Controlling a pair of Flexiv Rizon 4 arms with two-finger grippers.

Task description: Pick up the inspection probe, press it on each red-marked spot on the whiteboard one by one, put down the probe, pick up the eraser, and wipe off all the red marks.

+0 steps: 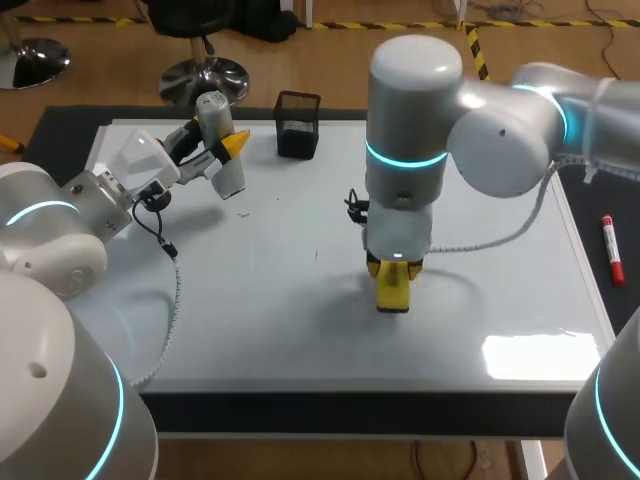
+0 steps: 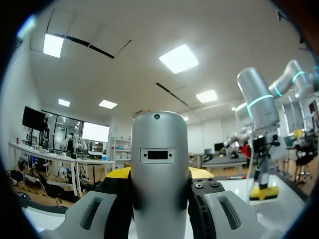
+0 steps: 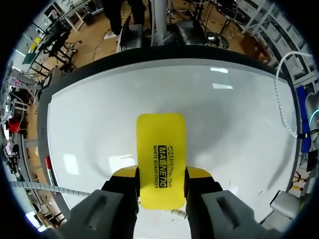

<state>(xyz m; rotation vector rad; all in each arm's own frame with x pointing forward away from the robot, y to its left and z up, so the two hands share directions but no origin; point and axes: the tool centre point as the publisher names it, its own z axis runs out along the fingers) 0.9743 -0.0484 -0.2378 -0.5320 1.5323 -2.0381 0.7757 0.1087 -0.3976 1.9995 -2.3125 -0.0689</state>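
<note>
**Eraser Just Above the Board, Probe Not Yet Set Aside**

The counter (image 1: 60, 130) carried the whiteboard (image 1: 260, 300). No red mark showed on its open face in any view, though whatever lay under the eraser or the right arm was hidden. From that I judged the wiping step to be in hand, perhaps near its end. The put-down step looked unfinished, since the probe was not on the counter. The next move would call for a flat stroke under steady downward pressure, then a lift to check the hidden patch.

The right arm (image 1: 500, 140) came in from 3 o'clock and stood over the board's middle. Its pincer (image 1: 392, 272) pointed straight down, fingers parted only to the eraser's width and clamped on its two long sides. The left arm (image 1: 50, 240) was at 9 o'clock. Its pincer (image 1: 225, 150), at about 10 o'clock on the board, was closed snugly round the probe's middle.

The probe (image 2: 159, 149), a grey cylinder, stood near upright with its capped end uppermost. Its long axis ran roughly 12 to 6 in the head view. Its lower end was clear of the board.

The eraser (image 3: 160, 149) seemed to be held flat just above the board, toward 4 o'clock of centre, yellow labelled face up. Its long axis also ran 12 to 6, out ahead of the fingers.

A black holder (image 1: 298, 124) stood at 12 o'clock. A red marker (image 1: 611, 250) lay off the board at 3 o'clock.
</note>
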